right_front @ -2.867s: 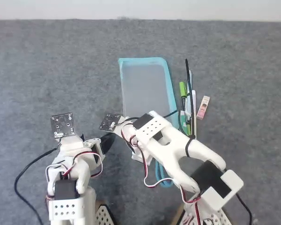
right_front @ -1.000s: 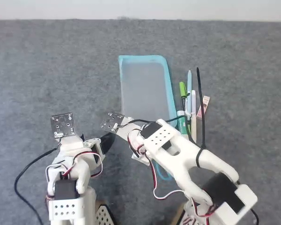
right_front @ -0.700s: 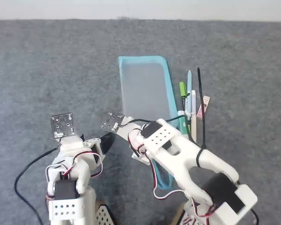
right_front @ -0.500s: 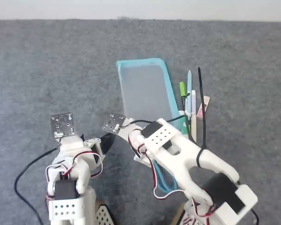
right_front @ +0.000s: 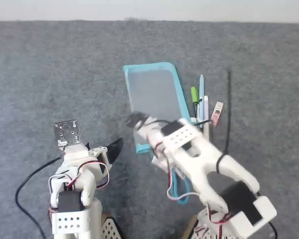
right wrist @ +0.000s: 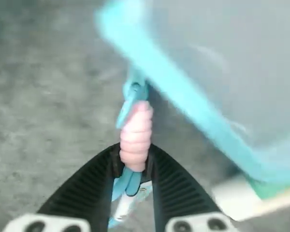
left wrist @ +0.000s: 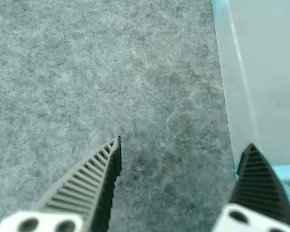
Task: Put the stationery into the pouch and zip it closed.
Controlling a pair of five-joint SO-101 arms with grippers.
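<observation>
Early stage: green, blue and white pens [right_front: 201, 97] and small pink eraser [right_front: 217, 113] lie on grey felt [right_front: 65, 64] just beside flat translucent teal-trimmed pouch [right_front: 154, 94], none inside. Right gripper [right wrist: 135, 150] clamped on pink ribbed zipper pull [right wrist: 135, 125]. Left gripper [left wrist: 183, 144] spread wide, holding nothing, at pouch edge. Packing and zipping both left.

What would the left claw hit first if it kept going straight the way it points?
Probably the grey mat. The left claw points down at it, with the pouch edge close beside.
</observation>
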